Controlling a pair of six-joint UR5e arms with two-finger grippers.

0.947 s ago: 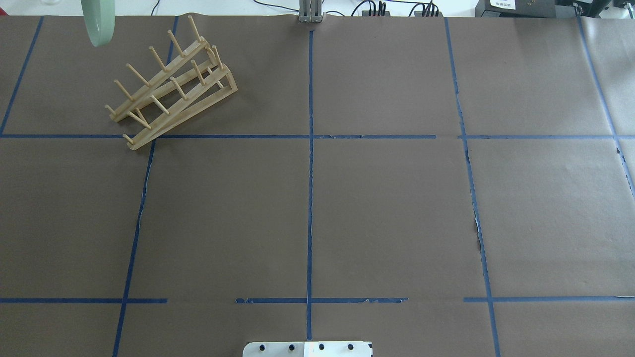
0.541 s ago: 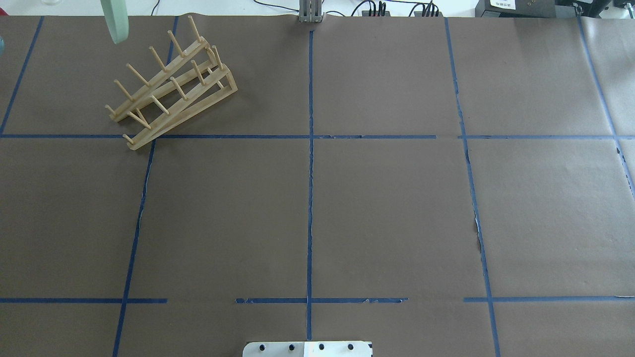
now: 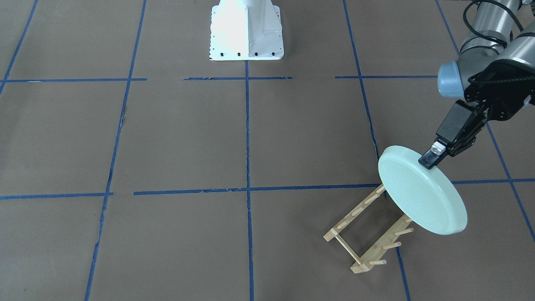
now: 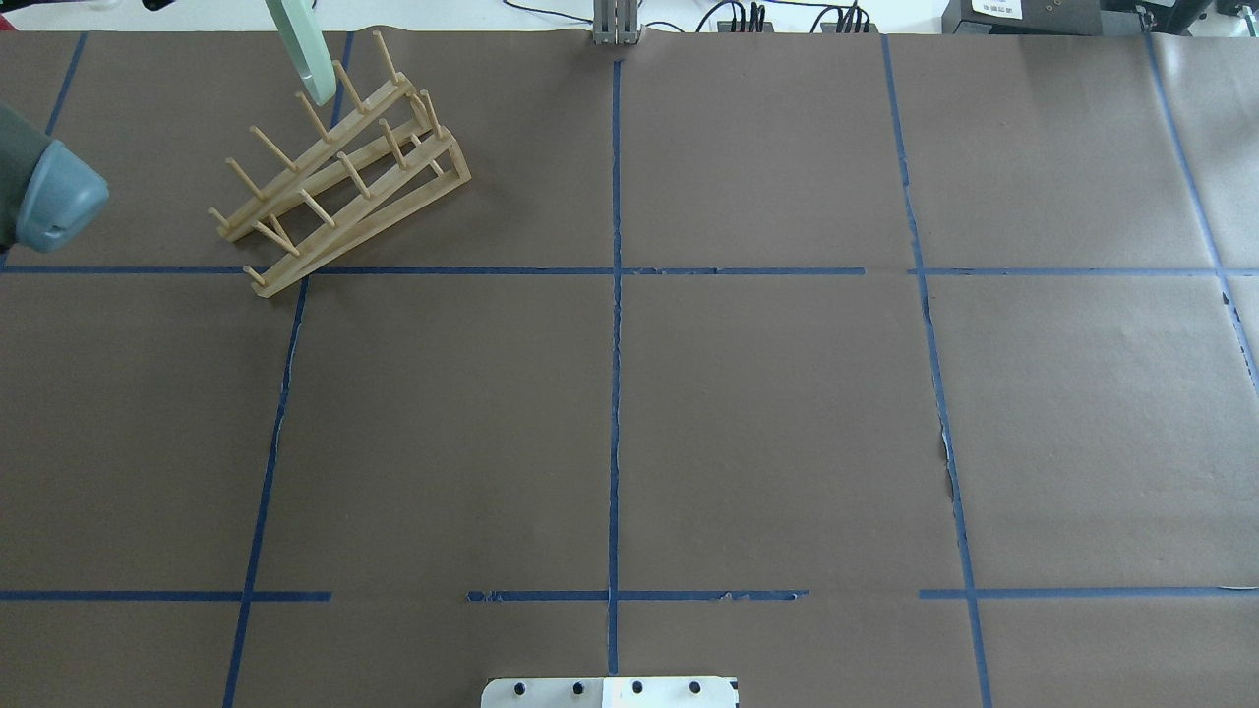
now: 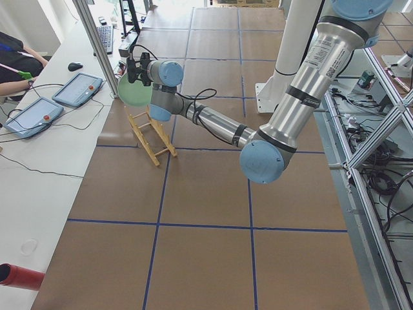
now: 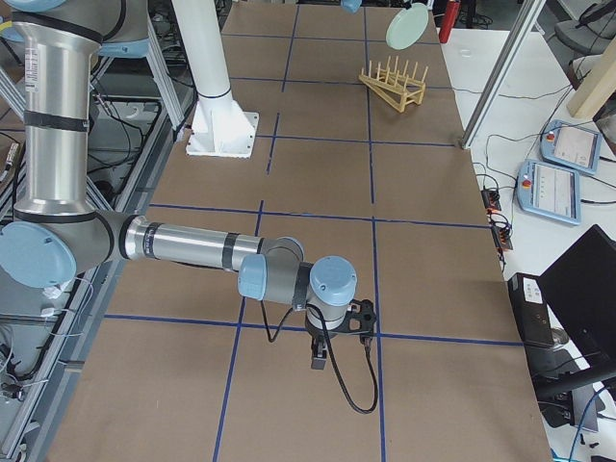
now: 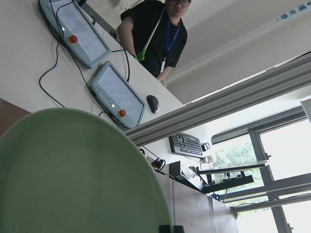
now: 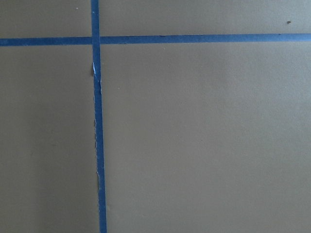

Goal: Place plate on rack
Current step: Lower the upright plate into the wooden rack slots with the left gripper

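The robot's left gripper (image 3: 427, 161) is clamped on the rim of the pale green plate (image 3: 422, 198) and holds it on edge in the air over the wooden rack (image 3: 359, 246), which stands near the far edge of the table (image 4: 767, 413), toward its far left corner. The plate is pinched at its upper rim so that it hangs below the fingers, tilted and with its lower rim free. That is probably the only grip that leaves the bottom edge clear to drop between two pairs of upright pegs.

From overhead the plate shows as a thin sliver at the rack's far end, just above the peg tops. It seems clear of them, though the views do not settle whether it touches.

The step in hand looks like the final line-up before lowering. The plate's plane has yet to match the slots, and a skewed descent could knock the light rack aside.

The right gripper (image 6: 319, 361) hangs low over bare paper toward the table's right end, well away from the work. Whether its jaws are apart cannot be told.
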